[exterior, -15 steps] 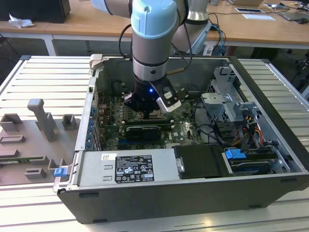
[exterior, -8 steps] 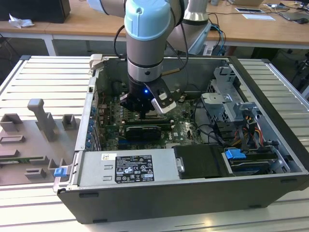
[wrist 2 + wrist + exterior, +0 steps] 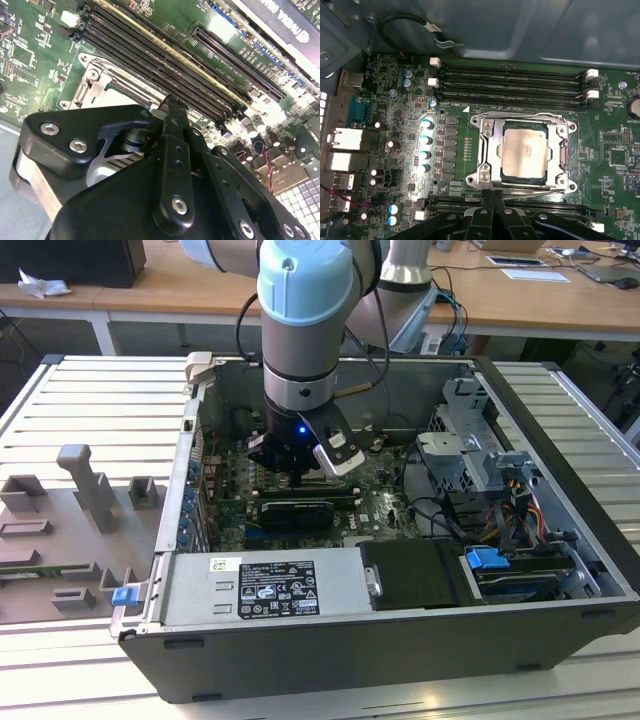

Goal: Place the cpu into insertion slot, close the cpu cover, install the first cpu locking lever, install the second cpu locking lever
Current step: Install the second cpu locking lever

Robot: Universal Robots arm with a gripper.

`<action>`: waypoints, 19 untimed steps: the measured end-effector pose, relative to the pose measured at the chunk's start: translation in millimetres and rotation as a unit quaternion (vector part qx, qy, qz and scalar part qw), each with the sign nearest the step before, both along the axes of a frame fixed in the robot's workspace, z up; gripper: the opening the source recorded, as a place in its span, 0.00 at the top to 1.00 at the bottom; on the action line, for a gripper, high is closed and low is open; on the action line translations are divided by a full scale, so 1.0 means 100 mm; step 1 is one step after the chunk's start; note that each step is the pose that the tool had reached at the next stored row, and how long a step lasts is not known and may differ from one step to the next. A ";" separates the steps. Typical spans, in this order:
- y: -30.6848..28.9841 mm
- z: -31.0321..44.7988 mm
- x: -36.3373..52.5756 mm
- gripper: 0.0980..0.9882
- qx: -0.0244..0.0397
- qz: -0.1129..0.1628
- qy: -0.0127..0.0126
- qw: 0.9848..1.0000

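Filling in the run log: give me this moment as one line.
cpu: seated in insertion slot | cpu cover: closed over it | hand: at socket's edge, beside lever

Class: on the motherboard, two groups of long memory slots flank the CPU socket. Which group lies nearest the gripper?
The group with white end clips, directly beside the gripper. The other group, also white-clipped, lies beyond the cpu.

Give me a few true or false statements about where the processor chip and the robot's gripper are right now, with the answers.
1. The square silvery-grey cpu lies in the metal-rimmed insertion slot. True.
2. The silvery frame-shaped cpu cover lies closed around the chip. True.
3. The black gripper holds the chip above the desk. False: it is at the socket's edge, inside the open grey computer case.
4. The long black memory slots hold memory cards. False: most look empty.
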State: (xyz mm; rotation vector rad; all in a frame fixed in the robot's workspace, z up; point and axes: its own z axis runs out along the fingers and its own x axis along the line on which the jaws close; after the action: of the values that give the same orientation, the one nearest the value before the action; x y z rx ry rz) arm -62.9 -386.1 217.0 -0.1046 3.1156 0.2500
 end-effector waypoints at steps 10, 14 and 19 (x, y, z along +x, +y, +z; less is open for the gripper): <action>-0.010 -0.040 -0.080 0.99 0.001 0.000 -0.005 1.000; -0.033 -0.066 -0.147 0.99 0.005 0.001 -0.005 1.000; -0.050 -0.114 -0.236 0.99 0.012 0.001 -0.006 1.000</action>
State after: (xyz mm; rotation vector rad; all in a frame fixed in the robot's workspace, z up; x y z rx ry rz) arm -86.5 -391.1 205.6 -0.1091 3.0992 0.2854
